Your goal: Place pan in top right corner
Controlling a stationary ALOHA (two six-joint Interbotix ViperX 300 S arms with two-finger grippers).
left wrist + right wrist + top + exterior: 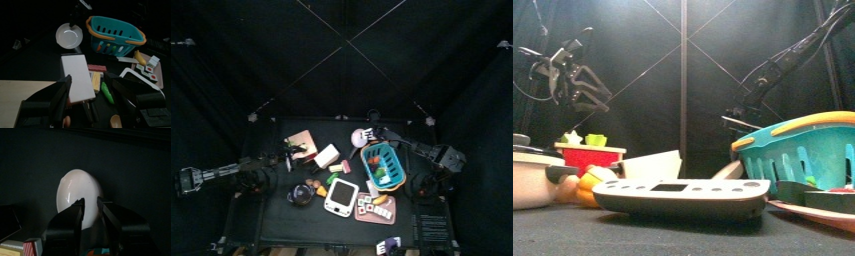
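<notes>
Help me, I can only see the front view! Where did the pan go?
Observer: The pan lies on the black table close beside the blue basket, partly out of your sight.
Operator: Is the right hand holding it?
Observer: The right hand is at the pan's edge, with its fingers apart.
Operator: And the left hand?
Observer: The left hand is open and empty, above and to the left of a white block.
</notes>
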